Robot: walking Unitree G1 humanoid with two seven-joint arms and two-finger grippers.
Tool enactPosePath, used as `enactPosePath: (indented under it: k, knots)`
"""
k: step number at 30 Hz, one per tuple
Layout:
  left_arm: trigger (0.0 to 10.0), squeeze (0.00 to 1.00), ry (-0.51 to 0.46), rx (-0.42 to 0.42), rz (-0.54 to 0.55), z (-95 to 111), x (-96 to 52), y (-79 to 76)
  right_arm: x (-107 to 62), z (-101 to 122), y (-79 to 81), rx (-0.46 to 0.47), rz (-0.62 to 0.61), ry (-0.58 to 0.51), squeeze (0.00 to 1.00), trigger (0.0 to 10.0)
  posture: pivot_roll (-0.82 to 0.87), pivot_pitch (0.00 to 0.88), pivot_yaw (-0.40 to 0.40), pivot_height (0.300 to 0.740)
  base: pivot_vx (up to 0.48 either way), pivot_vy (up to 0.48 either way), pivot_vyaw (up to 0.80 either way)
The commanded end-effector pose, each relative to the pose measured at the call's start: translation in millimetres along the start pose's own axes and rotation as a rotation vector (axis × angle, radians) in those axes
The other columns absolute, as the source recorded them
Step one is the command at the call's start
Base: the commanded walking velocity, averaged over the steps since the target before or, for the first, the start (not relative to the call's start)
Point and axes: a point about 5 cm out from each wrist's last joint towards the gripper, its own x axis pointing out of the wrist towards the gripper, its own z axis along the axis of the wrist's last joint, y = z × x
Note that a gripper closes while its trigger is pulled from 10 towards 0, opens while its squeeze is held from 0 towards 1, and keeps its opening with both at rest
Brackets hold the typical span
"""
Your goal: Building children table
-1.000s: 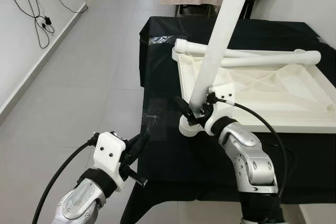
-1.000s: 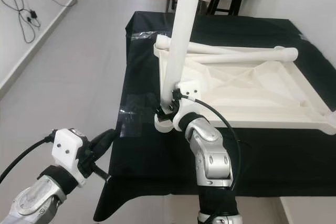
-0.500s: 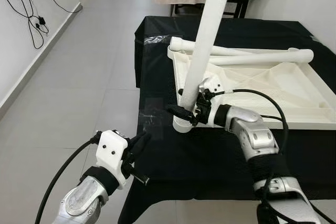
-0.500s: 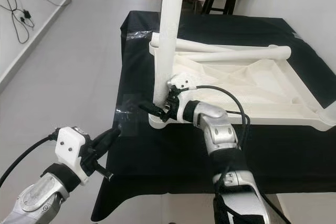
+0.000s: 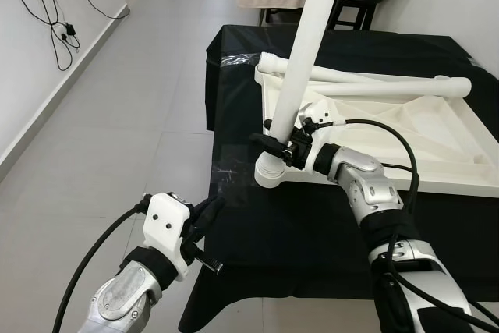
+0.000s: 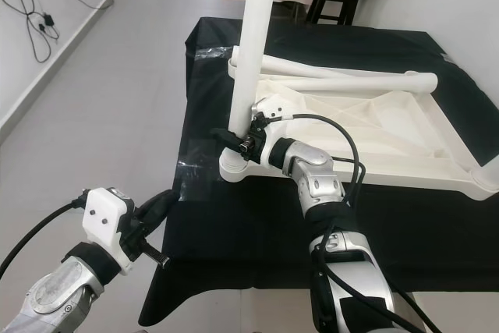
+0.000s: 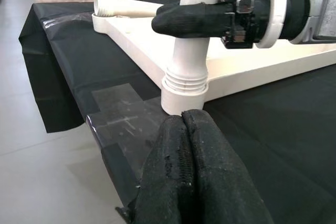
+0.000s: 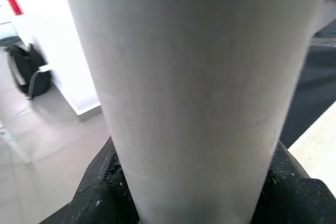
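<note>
Now reaching farther out over the surface [image 5: 257, 216] than a second ago, right end effector [image 5: 282, 148] clamped on the upright white leg [image 5: 304, 52] just above its ribbed foot, forearm stretched flat where earlier bent up from below. Leg nearer vertical than before, foot planted at the near-left corner of the upturned white tabletop [image 5: 405, 134], touching its rim. Draped in black cloth, surface carrying that tabletop like a shallow tray, ribbed underside up. Inside the tabletop, two more white legs [image 5: 374, 83] lying crossed along its far edge, one end poking past the far-left corner. Low and well short of the tabletop, off the surface's near-left corner, left end effector [image 5: 204, 216] idle as before, black fingers [image 7: 189, 177] pressed together on nothing.
</note>
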Motion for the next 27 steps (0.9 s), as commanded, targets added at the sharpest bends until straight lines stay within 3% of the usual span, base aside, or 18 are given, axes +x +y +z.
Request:
enactPosePath:
  k: [1, 2, 3, 4, 6, 7, 10, 16, 19, 23, 24, 27]
  knots:
    - [10.0, 0.00, 0.010, -0.012, -0.007, -1, -0.7, -1.6, -5.7, -3, -6.2, 0.033, -0.059, 0.001, 0.00, 0.0, 0.07, 0.107, -0.098, 0.740, 0.000, 0.000, 0.00]
    - [10.0, 0.00, 0.009, -0.012, -0.007, 0, -1.7, -1.8, -9.8, -5, -7.5, -0.010, -0.198, 0.019, 0.00, 0.0, 0.07, 0.119, -0.102, 0.740, 0.000, 0.000, 0.00]
    - [10.0, 0.00, 0.009, -0.012, -0.006, 1, -3.3, -1.7, -16.1, -10, -2.5, -0.010, -0.359, 0.026, 0.00, 10.0, 0.06, 0.134, -0.098, 0.740, 0.000, 0.000, 0.00]
    - [10.0, 0.00, 0.009, -0.012, -0.006, 1, -3.3, -1.7, -16.1, -10, -2.5, -0.010, -0.359, 0.026, 0.00, 10.0, 0.06, 0.134, -0.098, 0.740, 0.000, 0.000, 0.00]
    - [10.0, 0.00, 0.009, -0.013, -0.005, 2, -5.8, -0.1, -32.7, -24, 26.9, 0.008, -0.586, 0.015, 0.00, 10.0, 0.05, 0.144, -0.086, 0.740, 0.000, 0.000, 0.00]
    - [10.0, 0.00, 0.009, -0.013, -0.005, 2, -5.8, -0.1, -32.7, -24, 26.9, 0.008, -0.586, 0.015, 0.00, 10.0, 0.05, 0.144, -0.086, 0.740, 0.000, 0.000, 0.00]
    - [10.0, 0.00, 0.011, -0.012, -0.007, 2, -6.1, 2.1, -34.0, -32, 48.7, -0.006, -0.637, -0.006, 0.00, 10.0, 0.04, 0.144, -0.075, 0.740, 0.000, 0.000, 0.00]
    - [10.0, 0.00, 0.012, -0.012, -0.011, 2, -4.9, 3.3, -29.2, -34, 44.2, 0.023, -0.644, -0.007, 0.00, 10.0, 0.05, 0.138, -0.081, 0.740, 0.000, 0.000, 0.00]
    - [10.0, 0.00, 0.012, -0.007, -0.003, 2, -4.9, 5.1, -28.1, -32, 50.5, -0.002, -0.641, 0.014, 0.00, 10.0, 0.05, 0.137, -0.079, 0.740, 0.000, 0.000, 0.00]
    - [10.0, 0.00, 0.012, -0.010, -0.004, 3, -4.5, 4.5, -27.3, -28, 55.9, 0.043, -0.578, 0.009, 0.04, 10.0, 0.05, 0.135, -0.076, 0.740, 0.000, 0.000, 0.00]
    - [10.0, 0.00, 0.013, -0.011, -0.005, 3, -4.5, 4.3, -27.0, -26, 58.5, 0.049, -0.555, 0.011, 1.00, 10.0, 0.05, 0.135, -0.076, 0.740, 0.000, 0.000, 0.00]
    - [10.0, 0.00, 0.013, -0.013, -0.006, 3, -4.3, 3.8, -24.7, -23, 60.0, 0.063, -0.516, 0.011, 1.00, 10.0, 0.05, 0.135, -0.078, 0.740, 0.000, 0.000, 0.00]
